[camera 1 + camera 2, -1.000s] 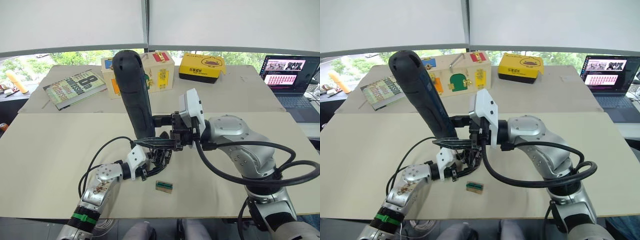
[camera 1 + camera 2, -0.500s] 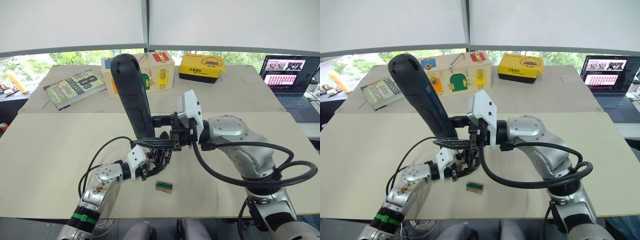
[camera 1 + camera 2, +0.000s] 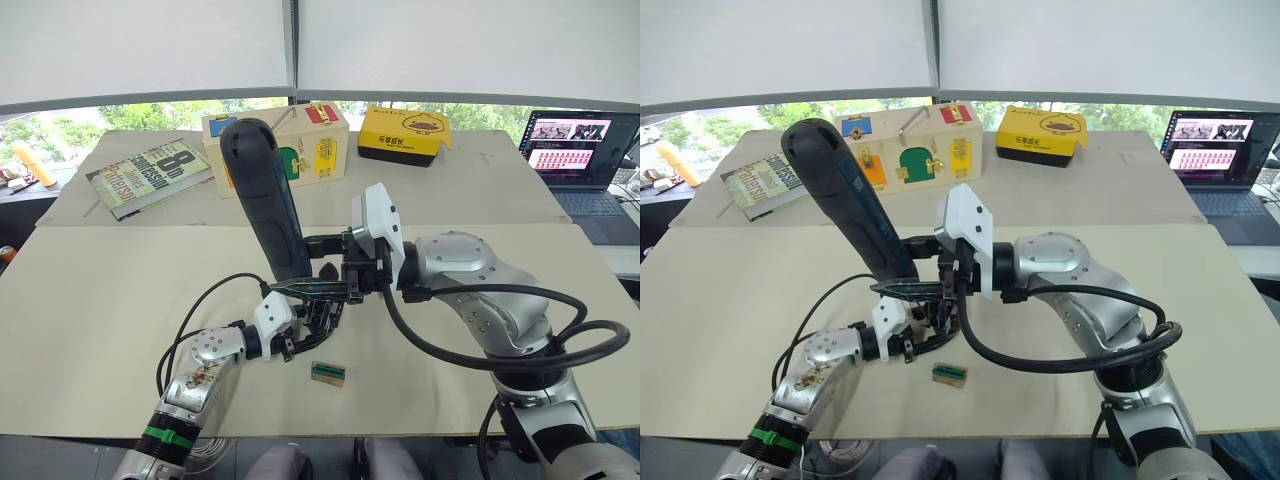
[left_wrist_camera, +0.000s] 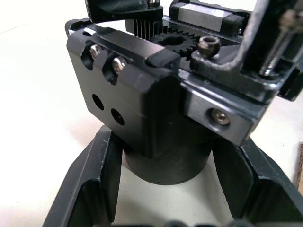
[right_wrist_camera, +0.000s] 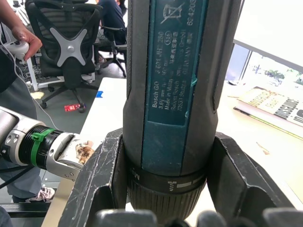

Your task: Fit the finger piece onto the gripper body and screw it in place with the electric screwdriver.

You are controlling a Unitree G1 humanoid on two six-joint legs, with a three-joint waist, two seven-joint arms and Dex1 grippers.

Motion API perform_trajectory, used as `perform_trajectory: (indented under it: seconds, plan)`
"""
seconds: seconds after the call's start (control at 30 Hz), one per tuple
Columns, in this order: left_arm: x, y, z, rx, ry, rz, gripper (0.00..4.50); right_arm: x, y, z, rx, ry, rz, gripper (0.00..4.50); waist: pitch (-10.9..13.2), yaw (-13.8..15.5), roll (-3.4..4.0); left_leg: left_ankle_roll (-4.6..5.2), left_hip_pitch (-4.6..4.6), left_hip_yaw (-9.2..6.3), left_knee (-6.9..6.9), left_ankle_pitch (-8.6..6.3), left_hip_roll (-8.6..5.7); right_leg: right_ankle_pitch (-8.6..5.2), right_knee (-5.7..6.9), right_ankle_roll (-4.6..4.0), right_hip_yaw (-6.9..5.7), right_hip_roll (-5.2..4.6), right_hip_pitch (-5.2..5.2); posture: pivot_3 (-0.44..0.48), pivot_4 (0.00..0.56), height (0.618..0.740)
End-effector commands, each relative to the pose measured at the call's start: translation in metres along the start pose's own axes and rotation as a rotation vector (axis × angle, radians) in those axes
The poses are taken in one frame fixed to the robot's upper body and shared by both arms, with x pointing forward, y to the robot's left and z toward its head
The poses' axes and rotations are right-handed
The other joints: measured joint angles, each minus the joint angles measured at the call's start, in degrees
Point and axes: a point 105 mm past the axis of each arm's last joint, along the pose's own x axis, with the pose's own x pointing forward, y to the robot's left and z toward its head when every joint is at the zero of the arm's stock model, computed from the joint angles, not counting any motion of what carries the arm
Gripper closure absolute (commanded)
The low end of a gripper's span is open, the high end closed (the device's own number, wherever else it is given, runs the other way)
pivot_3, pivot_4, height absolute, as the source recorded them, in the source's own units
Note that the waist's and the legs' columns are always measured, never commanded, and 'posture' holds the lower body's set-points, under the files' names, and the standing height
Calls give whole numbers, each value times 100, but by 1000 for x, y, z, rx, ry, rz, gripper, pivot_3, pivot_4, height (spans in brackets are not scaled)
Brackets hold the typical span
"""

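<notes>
On the beige table, left pincer grips the gripper body; right pincer clamps the electric screwdriver.

Four views are given: a stereo pair from the head and one camera on each wrist.

The beige table top is seen from above and forward by both eye views, which share nearly the same scene. The black mechanical gripper body is seen very near by the left wrist view. The thick dark grey cylindrical electric screwdriver is seen very near by the right wrist view.
</notes>
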Motion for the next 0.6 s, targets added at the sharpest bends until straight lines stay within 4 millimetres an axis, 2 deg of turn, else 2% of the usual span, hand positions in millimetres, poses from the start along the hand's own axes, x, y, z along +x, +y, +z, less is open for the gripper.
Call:
perform_trajectory:
  seconds: [0.03,0.6]
  plan:
    - [-3,-5,-22,-75,77,-1,2223,1,4,14,-51,-33,17,2588,0,0,0,0,0,0,0,0,0,0,0,0,0,0,0,0,150,740]
    - [-2,-4,-21,-73,77,-1,2223,0,3,6,-36,-35,1,2588,0,0,0,0,1,0,-1,0,0,0,-1,0,0,0,1,0,150,740]
